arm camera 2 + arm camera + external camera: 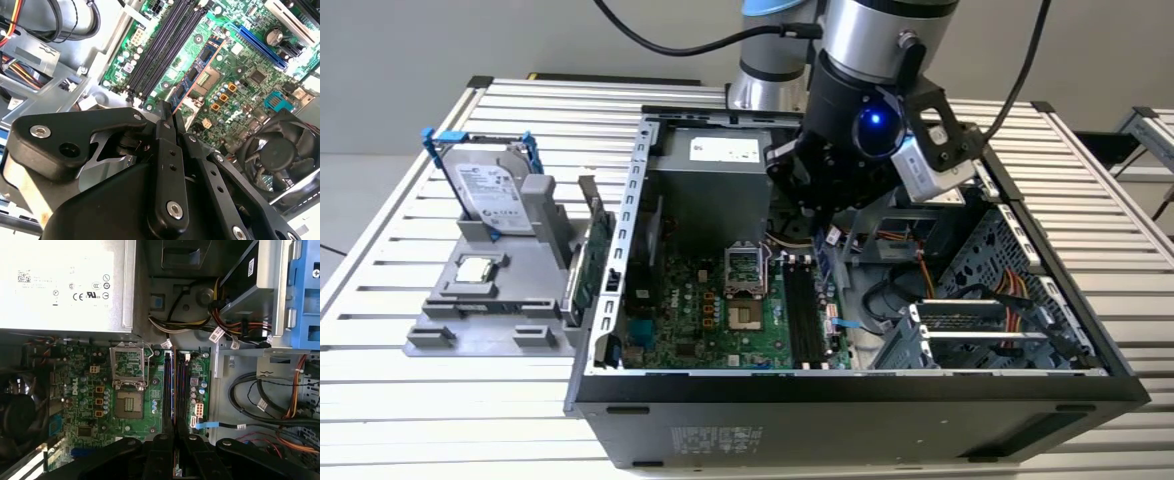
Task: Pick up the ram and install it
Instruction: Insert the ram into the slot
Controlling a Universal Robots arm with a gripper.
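My gripper (811,210) hangs inside the open computer case (607,300), above the motherboard (707,310). In the second wrist view the fingers (163,125) are closed on the ram (197,70), a thin blue-green stick with black chips that juts out toward the board. The black memory slots (160,45) run alongside it, and the stick is still above the board, not seated. In the first wrist view the ram (172,390) appears edge-on, lined up over the long slots (182,385) beside the processor socket (129,365).
The power supply (707,165) sits at the back of the case, with cable bundles (961,300) and a drive cage at the exterior view's right. A fan (280,155) is near the board. Outside, a grey fixture (487,310) holds a hard drive (494,190), a processor chip (478,268) and a green card (594,255).
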